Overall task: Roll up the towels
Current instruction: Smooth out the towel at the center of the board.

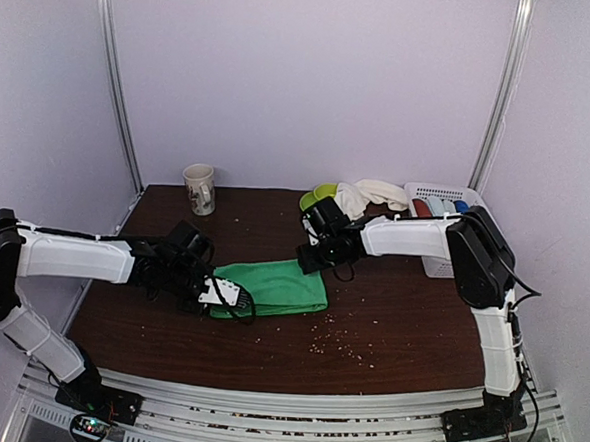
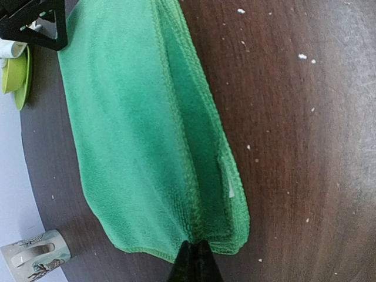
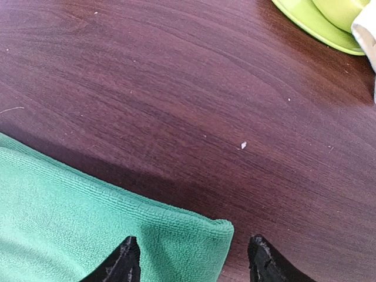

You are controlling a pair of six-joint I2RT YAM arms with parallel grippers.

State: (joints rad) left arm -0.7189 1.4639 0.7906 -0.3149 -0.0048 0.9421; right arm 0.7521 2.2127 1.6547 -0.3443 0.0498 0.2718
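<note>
Ideally, the right gripper (image 3: 194,241), jaws spread astride a corner of the folded green towel (image 1: 271,287), should close squarely on it while the left gripper (image 2: 194,267), pinching the opposite edge, holds the cloth taut.

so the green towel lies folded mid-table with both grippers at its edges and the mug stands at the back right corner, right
Not quite. The mug stands at the back left corner, not the back right, as the top external view shows. The rest holds: the green towel lies folded mid-table, with the left gripper and the right gripper at its edges.
</note>
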